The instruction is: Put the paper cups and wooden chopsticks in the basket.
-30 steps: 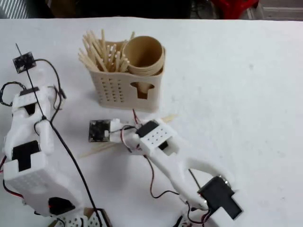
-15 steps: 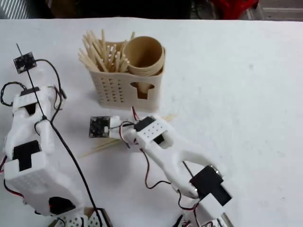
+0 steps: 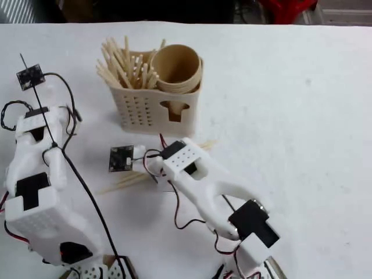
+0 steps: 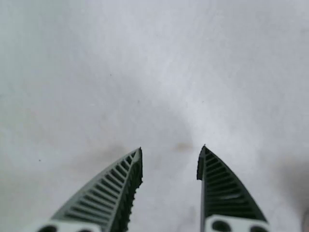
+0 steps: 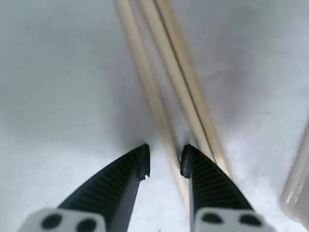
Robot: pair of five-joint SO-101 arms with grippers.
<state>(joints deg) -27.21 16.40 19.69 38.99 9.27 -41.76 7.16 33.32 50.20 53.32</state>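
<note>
The white perforated basket (image 3: 148,110) stands at the table's back middle. It holds stacked paper cups (image 3: 177,65) and a bunch of wooden chopsticks (image 3: 125,67). Three more chopsticks (image 3: 119,182) lie flat on the table in front of it, partly under my right arm (image 3: 185,163). In the right wrist view my right gripper (image 5: 165,162) is open narrowly just over them, with one chopstick (image 5: 157,111) running between its fingertips and the other two (image 5: 186,82) just outside one fingertip. My left gripper (image 4: 171,154) is open over bare table with nothing in it.
My left arm (image 3: 35,151) sits folded at the table's left side with its cables trailing. A pale corner of the basket (image 5: 297,193) is close beside the right gripper. White tabletop (image 3: 290,116) spreads to the right.
My right arm has shifted a little left and toward the basket, bringing its gripper down over the loose chopsticks. The left arm has not moved.
</note>
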